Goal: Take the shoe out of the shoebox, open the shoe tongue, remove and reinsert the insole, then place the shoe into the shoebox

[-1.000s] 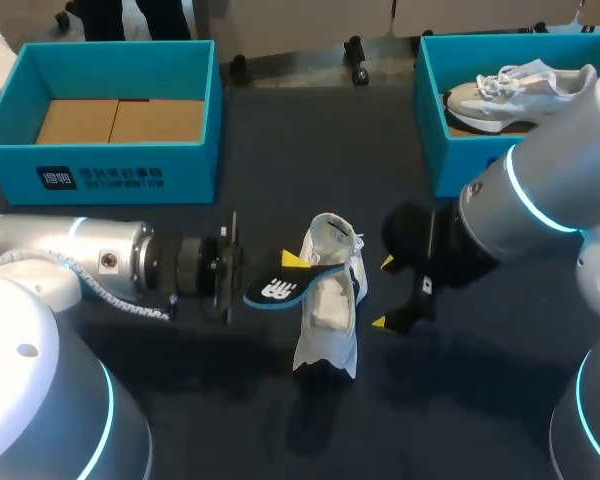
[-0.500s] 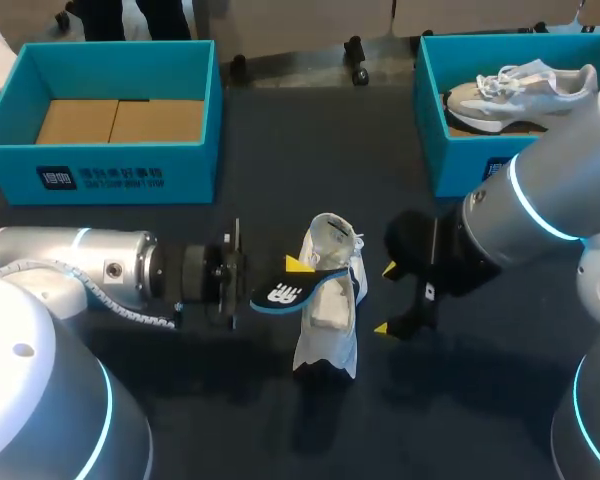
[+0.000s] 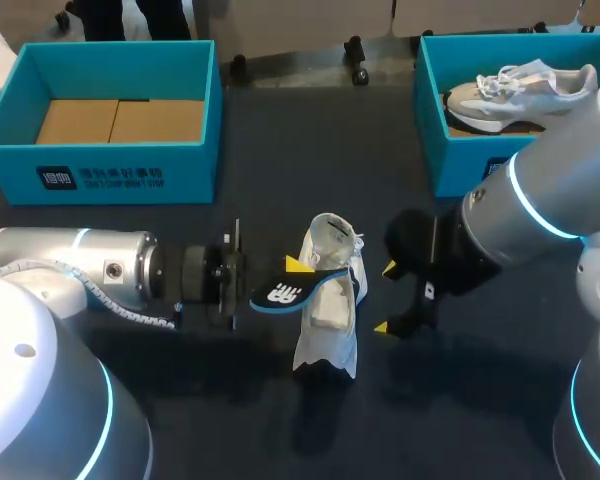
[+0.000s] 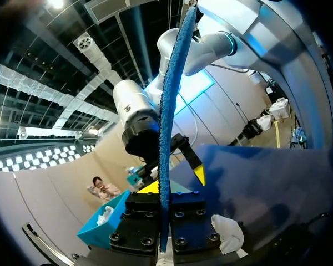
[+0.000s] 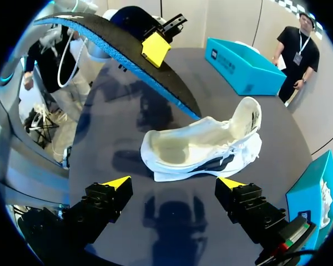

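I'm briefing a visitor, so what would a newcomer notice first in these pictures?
The blue-edged insole, pinched in the left end effector, hangs over the white shoe in the middle of the table. The right end effector stands open beside that shoe; a second shoe lies in the teal shoebox at far right.
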`<control>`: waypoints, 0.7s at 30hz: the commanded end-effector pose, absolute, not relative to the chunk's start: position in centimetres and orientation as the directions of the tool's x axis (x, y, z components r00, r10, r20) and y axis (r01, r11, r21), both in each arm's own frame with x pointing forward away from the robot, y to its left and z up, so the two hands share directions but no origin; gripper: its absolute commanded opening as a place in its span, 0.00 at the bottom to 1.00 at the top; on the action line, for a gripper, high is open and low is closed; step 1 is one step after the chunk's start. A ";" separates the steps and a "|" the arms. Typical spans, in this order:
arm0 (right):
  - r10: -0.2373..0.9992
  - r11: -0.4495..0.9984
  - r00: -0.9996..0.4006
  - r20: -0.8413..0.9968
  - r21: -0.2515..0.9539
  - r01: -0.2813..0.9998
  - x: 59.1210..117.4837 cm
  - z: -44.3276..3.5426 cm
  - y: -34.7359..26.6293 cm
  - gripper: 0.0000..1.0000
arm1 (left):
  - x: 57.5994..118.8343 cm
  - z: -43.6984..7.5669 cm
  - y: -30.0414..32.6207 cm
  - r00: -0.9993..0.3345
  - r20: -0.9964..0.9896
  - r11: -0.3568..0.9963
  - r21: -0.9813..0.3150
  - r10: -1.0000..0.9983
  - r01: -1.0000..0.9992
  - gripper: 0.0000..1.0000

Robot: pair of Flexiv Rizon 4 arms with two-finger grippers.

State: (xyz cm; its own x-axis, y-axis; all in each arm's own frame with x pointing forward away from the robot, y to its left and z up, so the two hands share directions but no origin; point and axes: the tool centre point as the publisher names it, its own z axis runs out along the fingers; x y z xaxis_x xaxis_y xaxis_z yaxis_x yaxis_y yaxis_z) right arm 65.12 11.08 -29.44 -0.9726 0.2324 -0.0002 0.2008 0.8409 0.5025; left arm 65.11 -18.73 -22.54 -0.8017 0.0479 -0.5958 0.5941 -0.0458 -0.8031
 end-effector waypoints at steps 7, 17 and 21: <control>0.233 0.840 -0.973 -0.002 0.504 0.200 65.0 -29.6 11.1 1.00 | 64.7 -22.6 -18.8 -0.804 -0.593 -0.048 -0.805 0.052 0.591 0.00; 0.233 0.840 -0.973 -0.002 0.504 0.200 65.0 -29.6 11.1 1.00 | 64.5 -22.7 -18.8 -0.803 -0.595 -0.042 -0.803 0.037 0.594 0.00; 0.233 0.840 -0.973 -0.002 0.504 0.200 65.0 -29.6 11.1 1.00 | 64.3 -23.9 -18.8 -0.805 -0.590 -0.027 -0.808 0.061 0.589 0.00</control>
